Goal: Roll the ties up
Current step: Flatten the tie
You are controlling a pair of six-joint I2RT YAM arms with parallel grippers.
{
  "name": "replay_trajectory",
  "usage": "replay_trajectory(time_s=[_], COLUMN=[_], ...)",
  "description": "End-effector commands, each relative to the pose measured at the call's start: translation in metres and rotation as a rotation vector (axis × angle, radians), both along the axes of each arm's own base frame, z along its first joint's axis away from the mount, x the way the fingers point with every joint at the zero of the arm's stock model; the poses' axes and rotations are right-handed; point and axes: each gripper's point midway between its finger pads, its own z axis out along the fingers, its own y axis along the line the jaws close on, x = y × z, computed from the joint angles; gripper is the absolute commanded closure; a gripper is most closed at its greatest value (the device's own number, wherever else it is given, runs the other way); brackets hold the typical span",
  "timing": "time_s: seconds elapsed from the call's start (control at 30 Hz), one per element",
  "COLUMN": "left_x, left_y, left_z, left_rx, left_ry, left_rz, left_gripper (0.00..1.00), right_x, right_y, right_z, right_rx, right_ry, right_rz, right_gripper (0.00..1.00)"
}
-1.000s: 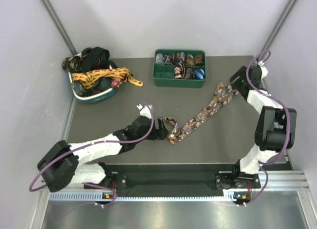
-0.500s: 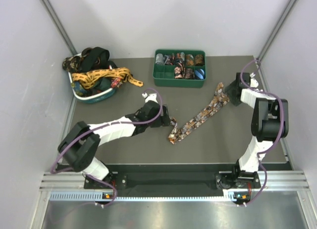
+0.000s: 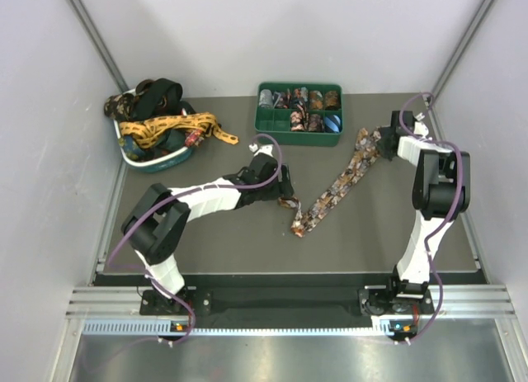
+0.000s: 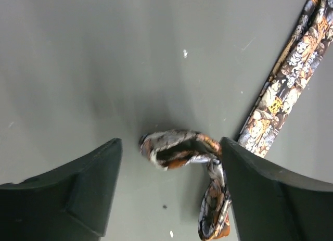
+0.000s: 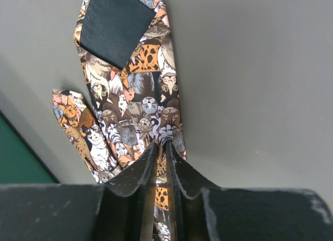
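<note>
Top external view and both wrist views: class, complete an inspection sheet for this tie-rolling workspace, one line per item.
Surface: dark grey table, matte.
Job's things: patterned tie stretched diagonally, near end curled; rolled ties in green tray; loose ties heaped in basket.
Clutter: pale specks only.
Grippers: left gripper open, straddling the curled end; right gripper shut on the tie's far end.
Cables: purple cables looped along both arms.
Surroundings: pale walls, metal rail at near edge.
</note>
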Motion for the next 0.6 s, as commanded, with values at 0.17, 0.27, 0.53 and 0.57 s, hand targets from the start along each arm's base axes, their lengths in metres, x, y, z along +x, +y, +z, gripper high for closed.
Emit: replay_trajectory(time_s=[0.17,0.27,0.53,0.57], left_x=[0.009,0.001,0.009,0.011], left_y=[-0.017,-0.021,-0.034,-0.035], left_z=[-0.010,-0.018,0.012,0.016], left_rx=[-0.013,-0.050,-0.084,-0.059], left_ry=[0.075,0.106,0.000,-0.023], left_rz=[-0.015,-0.021,-0.123,-0.162], left_gripper=[0.27,0.34,1.00,1.00], right_x=[0.017,0.017,0.013,0.012], right_y=[-0.009,-0.009,-0.010,-0.010], right_z=[0.015,0.017,0.018,0.015], right_rx=[-0.003,-0.006,-0.013,-0.013], right_ry=[-0.094,-0.106,-0.115,-0.110], right_rz=[-0.030,-0.028,-0.027,-0.027], right_gripper=[0.87,0.88,0.96,0.96])
